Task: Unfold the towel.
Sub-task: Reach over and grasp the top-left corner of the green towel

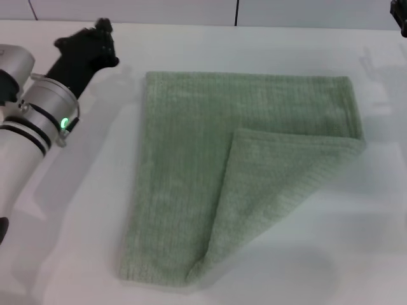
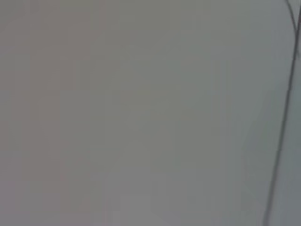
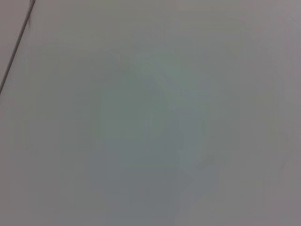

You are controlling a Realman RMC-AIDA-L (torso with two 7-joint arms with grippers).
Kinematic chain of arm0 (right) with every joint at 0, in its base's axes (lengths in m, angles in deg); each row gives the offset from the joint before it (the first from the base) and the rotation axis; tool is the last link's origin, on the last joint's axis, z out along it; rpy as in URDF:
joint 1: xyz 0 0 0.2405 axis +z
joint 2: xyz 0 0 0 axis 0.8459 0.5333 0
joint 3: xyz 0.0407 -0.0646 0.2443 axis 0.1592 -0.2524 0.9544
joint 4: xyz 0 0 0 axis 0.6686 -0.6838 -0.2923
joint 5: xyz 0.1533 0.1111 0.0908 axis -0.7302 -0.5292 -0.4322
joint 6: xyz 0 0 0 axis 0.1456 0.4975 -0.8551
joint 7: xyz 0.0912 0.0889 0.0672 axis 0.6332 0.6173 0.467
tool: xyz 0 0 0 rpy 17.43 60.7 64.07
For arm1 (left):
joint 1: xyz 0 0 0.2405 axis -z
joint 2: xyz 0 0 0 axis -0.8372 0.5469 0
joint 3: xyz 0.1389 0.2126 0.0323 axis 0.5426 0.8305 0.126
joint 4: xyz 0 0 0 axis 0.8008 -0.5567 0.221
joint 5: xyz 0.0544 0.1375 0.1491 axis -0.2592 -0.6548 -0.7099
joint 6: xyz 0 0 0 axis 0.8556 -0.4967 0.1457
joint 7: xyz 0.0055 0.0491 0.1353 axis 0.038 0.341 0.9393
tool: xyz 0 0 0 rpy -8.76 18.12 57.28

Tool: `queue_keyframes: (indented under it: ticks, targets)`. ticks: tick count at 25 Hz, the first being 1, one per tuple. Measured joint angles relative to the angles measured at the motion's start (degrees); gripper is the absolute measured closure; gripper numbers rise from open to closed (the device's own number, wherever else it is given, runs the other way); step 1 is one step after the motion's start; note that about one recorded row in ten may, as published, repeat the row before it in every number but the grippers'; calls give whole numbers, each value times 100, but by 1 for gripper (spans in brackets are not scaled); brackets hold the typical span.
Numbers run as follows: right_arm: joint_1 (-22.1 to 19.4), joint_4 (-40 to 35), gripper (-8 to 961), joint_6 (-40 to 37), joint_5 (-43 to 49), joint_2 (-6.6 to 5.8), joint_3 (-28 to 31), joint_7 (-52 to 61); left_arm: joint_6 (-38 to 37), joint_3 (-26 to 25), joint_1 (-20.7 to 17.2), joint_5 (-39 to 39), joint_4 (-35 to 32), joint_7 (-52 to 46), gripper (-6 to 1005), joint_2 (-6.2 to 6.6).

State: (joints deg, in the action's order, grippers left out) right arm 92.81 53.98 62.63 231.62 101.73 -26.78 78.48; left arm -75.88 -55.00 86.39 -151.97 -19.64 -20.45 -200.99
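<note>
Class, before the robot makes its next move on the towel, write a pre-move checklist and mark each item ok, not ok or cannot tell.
1. Towel fully in the head view: ok.
2. Towel lying fully flat: not ok, the near right corner is folded over onto the middle.
3. Folded corner free to pick, nothing resting on it: ok.
4. Left tool clear of the towel: ok, it is over the table beyond the far left corner.
5. Left tool open: cannot tell.
6. Right tool position: cannot tell, barely in view at the far right edge.
</note>
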Motion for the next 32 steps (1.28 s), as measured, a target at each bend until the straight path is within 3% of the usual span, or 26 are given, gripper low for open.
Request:
queue_keyframes:
  ticks: [4,8,16,25,32]
  targets:
    - [-14,2,146,0,0,0,-14,-1,640,151,2,-330,348,-671,975,41]
    - [-18,12,145,-1,0,0,-18,-1,1596,235,50,-696,828,-1095,996,89]
    - [-36,9,145,0,0,1,-43,-2,3670,613,295,-720,1749,-1254,1001,237]
    - [-78,7,145,5,3,9,-45,-2,5209,607,615,-708,2073,-1189,1001,226]
    - [-86,1,146,8,8,9,-45,-2,5772,533,778,-693,2077,-748,1001,90]
